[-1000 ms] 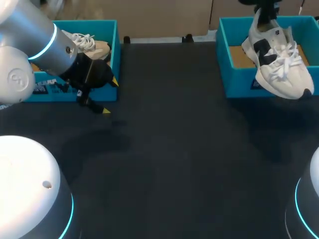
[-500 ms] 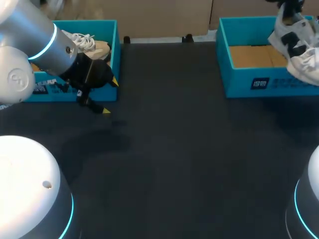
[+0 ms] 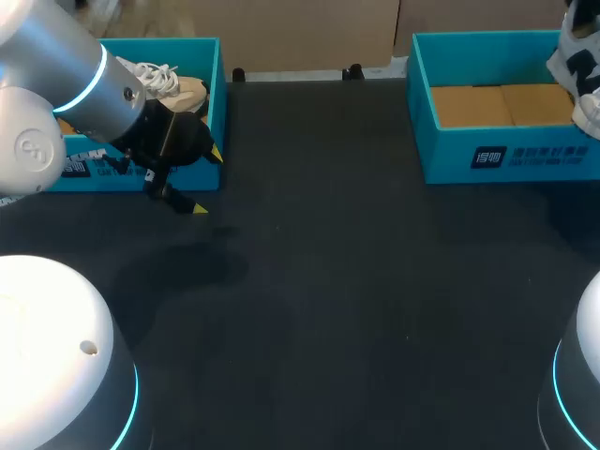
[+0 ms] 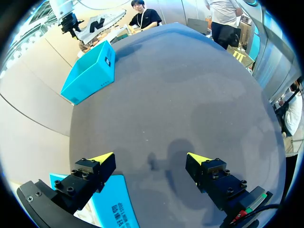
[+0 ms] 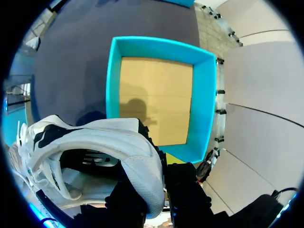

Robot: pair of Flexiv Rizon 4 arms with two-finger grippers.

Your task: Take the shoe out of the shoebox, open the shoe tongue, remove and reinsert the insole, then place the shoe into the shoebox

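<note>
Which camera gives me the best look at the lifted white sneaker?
Right wrist view: the white mesh sneaker with black patches fills the foreground, collar and opening visible. Head view catches only a piece at the edge; left wrist view shows it small and distant.

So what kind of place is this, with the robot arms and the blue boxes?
Probably a robot test bench, not a shop. A black table holds a left shoebox and a right shoebox, both blue, and the right gripper holds a white shoe up near the right one.
</note>
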